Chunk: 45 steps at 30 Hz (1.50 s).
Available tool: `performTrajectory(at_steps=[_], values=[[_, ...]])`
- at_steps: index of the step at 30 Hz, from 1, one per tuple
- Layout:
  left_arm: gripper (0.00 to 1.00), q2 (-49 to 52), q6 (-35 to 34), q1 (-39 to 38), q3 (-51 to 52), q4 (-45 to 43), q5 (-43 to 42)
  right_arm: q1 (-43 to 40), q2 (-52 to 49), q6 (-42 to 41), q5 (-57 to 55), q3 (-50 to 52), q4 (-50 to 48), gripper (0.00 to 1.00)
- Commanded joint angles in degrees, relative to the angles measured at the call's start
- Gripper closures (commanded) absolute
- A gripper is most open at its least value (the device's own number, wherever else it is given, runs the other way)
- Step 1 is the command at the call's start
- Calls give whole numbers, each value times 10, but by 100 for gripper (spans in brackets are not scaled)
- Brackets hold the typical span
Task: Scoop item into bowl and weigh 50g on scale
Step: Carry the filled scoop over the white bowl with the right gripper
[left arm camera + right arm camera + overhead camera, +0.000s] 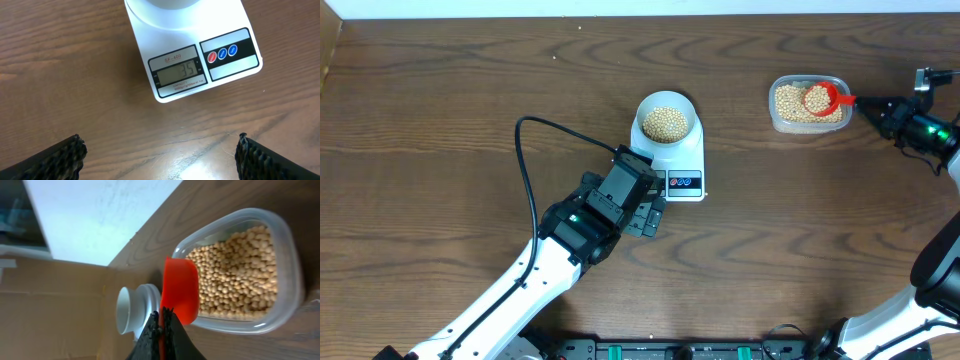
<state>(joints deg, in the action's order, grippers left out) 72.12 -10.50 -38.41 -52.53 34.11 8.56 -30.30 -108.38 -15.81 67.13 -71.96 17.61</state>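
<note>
OK, left end effector [160, 155] hangs spread just before the scale [688, 160], middle of the tabletop [440, 100]; display [180, 72] reads 35. On it, the bowl [642, 112] holds beans [667, 123]. Toward the far right corner, right end effector [162, 330] pinches the red scoop [820, 97], loaded over the tub [775, 118]. We judge about 15 g short: carry level, tip slowly.

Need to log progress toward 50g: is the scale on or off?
On. The scale shows dark digits on its LCD display, reading 35 in the left wrist view.
</note>
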Motion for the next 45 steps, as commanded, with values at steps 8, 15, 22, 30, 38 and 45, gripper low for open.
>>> performTrajectory(at_steps=[8, 15, 22, 30, 38, 45], values=[[2, -2, -3, 0, 0, 1, 9, 43, -3, -28, 70, 1, -22, 99], [2, -2, -3, 0, 0, 1, 9, 116, -3, -120, 70, 1, -118, 99], [2, -2, -3, 0, 0, 1, 9, 200, -3, -197, 43, 1, -203, 99], [2, -2, -3, 0, 0, 0, 9, 273, -3, -217, 33, 1, -230, 99], [2, -2, -3, 0, 0, 1, 9, 313, -3, -232, 26, 1, -239, 99], [2, -2, -3, 0, 0, 1, 9, 340, -3, -228, -10, 1, -238, 99]])
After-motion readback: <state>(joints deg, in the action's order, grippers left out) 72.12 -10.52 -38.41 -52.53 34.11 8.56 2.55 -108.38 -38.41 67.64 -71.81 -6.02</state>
